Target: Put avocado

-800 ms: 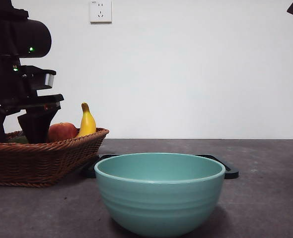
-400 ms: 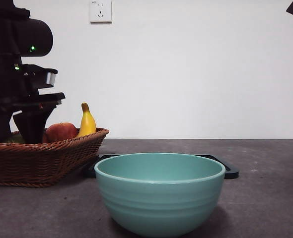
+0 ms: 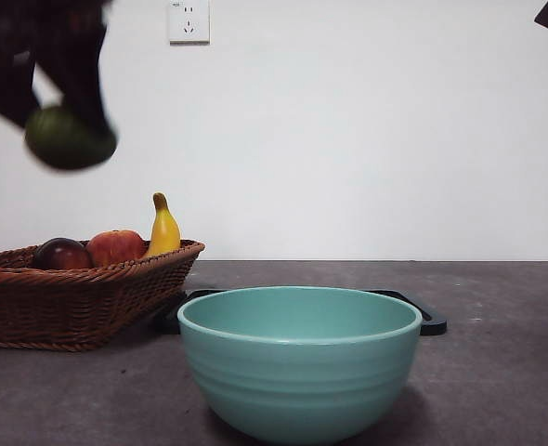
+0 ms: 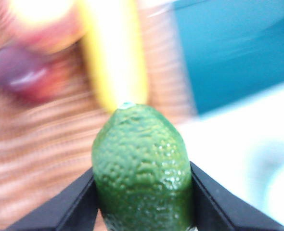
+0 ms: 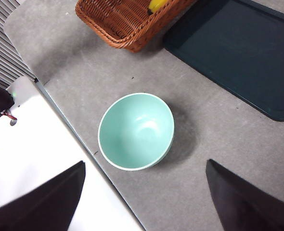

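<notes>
one avocado (image 4: pixel 142 168) between left jaws

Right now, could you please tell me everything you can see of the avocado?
The avocado is a dark olive-green oval with finely pebbled, slightly glossy skin and a small pale stem spot at its narrower end. It looks whole and unmarked. The left gripper holds it in the air, one black finger pressed against each side. In the front view it hangs high above the wicker basket, clear of the fruit in it, and off to one side of the teal bowl. Nothing else touches it.
</notes>
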Robot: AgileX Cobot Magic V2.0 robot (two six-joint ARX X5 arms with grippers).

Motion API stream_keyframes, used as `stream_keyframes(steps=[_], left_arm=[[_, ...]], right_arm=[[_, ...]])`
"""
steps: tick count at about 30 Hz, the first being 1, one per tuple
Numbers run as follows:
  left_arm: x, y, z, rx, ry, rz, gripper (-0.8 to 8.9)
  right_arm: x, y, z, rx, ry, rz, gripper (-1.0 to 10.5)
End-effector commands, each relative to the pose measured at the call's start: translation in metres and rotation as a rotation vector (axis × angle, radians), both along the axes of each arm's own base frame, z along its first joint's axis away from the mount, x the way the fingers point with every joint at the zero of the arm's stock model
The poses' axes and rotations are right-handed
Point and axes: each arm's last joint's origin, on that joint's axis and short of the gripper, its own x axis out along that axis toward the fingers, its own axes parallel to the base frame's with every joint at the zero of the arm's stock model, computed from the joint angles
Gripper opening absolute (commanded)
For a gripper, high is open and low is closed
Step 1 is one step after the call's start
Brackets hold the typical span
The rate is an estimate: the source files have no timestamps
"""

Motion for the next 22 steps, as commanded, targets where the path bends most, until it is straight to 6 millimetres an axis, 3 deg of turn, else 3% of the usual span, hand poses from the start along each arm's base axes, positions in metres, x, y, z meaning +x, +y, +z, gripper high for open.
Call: stream_keyframes(steps=[1,7,13,22], left_arm=[[-0.014,-0.012,0.013,-0.086,-0.012,-0.072,1.76],[-0.038,-0.046,0.014,-0.095,0.004,-0.242,1.76],[-0.046,-0.084,-0.006,-0.054,0.072,-0.376,1.76],[-0.043,-0.153,-0.074,0.098,0.172,-0.524,1.76]], right_arm=[[0.001,0.001,0.005,0.009,-0.016,-0.003,4.0],[0.002,0.001,0.005,-0.004,-0.019,-0.019,4.0],[0.002,0.001,0.005,-0.004,-0.020,-0.021,4.0],[0.002,0.001,0.005,-0.005,-0.019,-0.021,4.0]])
